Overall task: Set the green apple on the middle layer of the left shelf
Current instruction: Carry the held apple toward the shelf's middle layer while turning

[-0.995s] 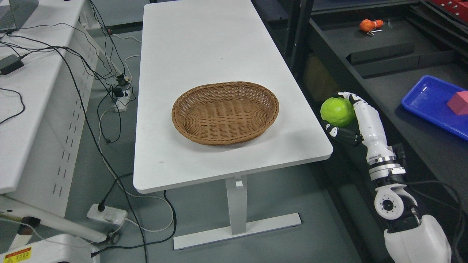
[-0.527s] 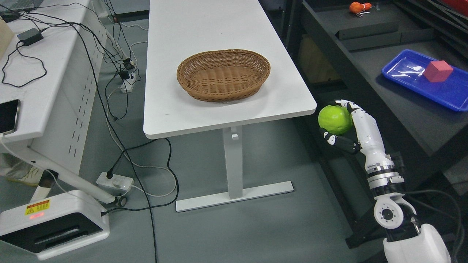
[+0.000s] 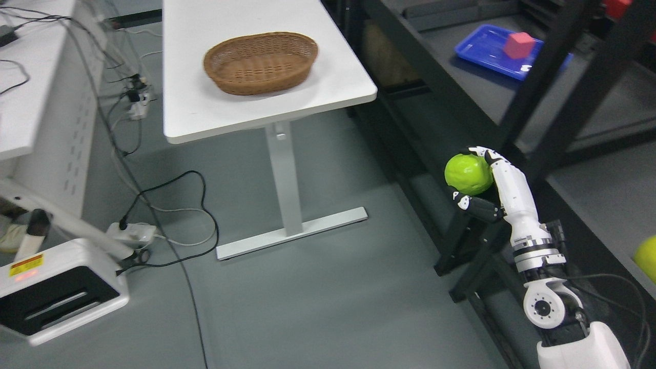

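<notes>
The oval brown woven wicker basket (image 3: 260,62) looks rough and ribbed on the smooth, matt white desk (image 3: 328,84). The bright green apple (image 3: 467,173) has a dimpled, slightly shiny skin. The right hand (image 3: 484,184) is glossy white plastic with black-jointed fingers (image 3: 474,201). The blue plastic tray (image 3: 484,51) gleams; the dark metal shelf (image 3: 543,66) is matt.

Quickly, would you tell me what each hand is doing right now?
Left hand: not in view.
Right hand: shut on the green apple.

basket (image 3: 260,62) on table (image 3: 205,118), upper left | shelf (image 3: 512,102) right of table | tray (image 3: 487,51) on shelf, block (image 3: 518,44) in tray | apple (image 3: 467,173) in right hand (image 3: 487,189), before shelf
</notes>
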{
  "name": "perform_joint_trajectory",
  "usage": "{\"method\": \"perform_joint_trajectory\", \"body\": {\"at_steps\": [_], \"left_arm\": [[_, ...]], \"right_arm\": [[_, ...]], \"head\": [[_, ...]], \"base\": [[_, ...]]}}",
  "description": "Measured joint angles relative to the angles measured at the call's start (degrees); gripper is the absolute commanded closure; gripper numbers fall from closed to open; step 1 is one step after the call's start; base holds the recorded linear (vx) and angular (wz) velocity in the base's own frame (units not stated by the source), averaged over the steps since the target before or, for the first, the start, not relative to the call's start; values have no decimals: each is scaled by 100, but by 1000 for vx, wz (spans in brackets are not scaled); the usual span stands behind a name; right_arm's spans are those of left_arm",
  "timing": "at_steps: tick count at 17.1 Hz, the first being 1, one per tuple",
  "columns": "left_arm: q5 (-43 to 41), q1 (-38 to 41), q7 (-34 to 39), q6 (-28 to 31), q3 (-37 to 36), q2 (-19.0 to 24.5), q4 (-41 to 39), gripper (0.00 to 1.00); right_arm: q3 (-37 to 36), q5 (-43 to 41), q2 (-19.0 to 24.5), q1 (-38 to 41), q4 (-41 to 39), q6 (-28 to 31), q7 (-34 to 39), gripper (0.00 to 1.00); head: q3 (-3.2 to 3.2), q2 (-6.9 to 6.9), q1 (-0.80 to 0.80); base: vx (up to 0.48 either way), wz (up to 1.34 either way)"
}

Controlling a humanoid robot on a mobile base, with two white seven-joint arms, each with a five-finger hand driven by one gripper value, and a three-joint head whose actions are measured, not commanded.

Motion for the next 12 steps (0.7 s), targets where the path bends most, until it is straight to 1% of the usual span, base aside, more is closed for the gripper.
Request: {"method": "perform_joint_trajectory", "body": {"at_steps": [1,3,7,8,10,12], "left_arm": [[0,0,0,0,0,0,0,0],[0,-1,0,0,0,0,0,0],[0,-11,0,0,0,0,-3,0],[0,-8,0,0,0,0,-2,0],[0,-5,0,0,0,0,-2,0],[0,-4,0,0,0,0,-2,0]], "right_arm": [[-3,0,5,17,-5,0,0,99],[-7,0,17,48,-9,-7,-11,99],[-12,0,52,88,-18,0,-54,99],[-12,0,59,92,-20,0,-61,99],[-11,0,78,98,-21,1,-60,99],[-11,0,89,104,-23,3,-47,99]], "head": [[0,0,0],[0,0,0],[0,-1,0],[0,-1,0],[0,-1,0],[0,-1,0]], "base": [[-292,-1010],[-139,-1494],[-9,-1980],[96,-1388],[126,-948],[139,-612]]}}
